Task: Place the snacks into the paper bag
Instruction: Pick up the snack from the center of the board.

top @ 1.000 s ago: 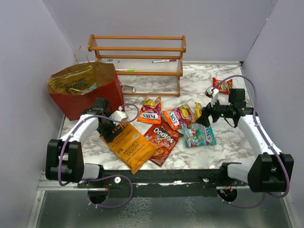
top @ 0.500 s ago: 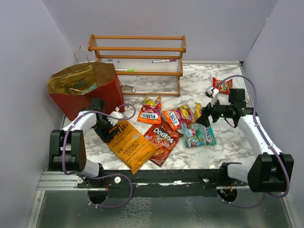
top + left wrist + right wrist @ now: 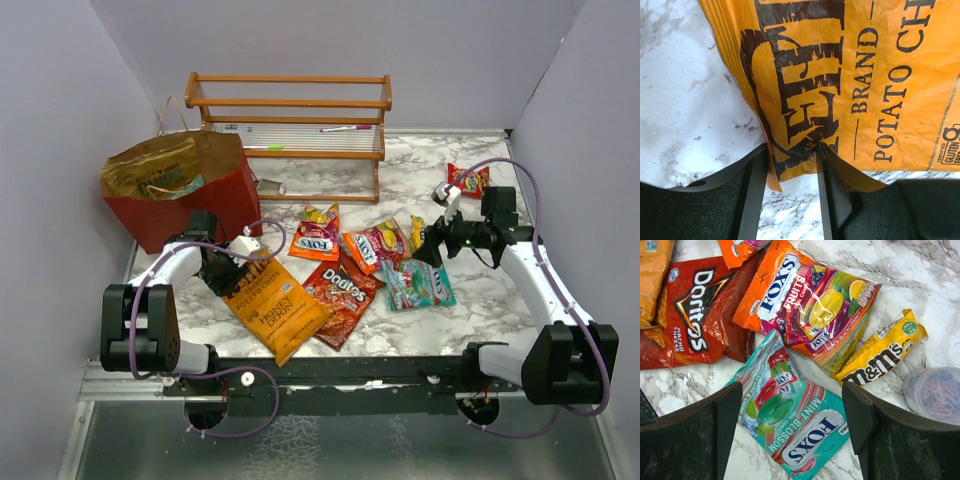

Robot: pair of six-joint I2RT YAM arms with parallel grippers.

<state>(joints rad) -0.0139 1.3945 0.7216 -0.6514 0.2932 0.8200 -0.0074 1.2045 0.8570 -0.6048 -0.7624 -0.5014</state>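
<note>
At far left on the counter (image 3: 470, 320), the paper bag (image 3: 215, 205) stands open. Just beside it, the left pincer (image 3: 790, 147) is closing on a corner of the Kettle bag (image 3: 865, 75); the next move calls for lifting it over the bag's rim. Rightward, the right pincer (image 3: 791, 390) hangs open above the mint pack (image 3: 790, 425).

- Paper bag (image 3: 160, 215) mouth: left part filled by a tan packet (image 3: 150, 168); right part open.
- Wooden rack (image 3: 288, 105) stands just right of the bag, on the far side.
</note>
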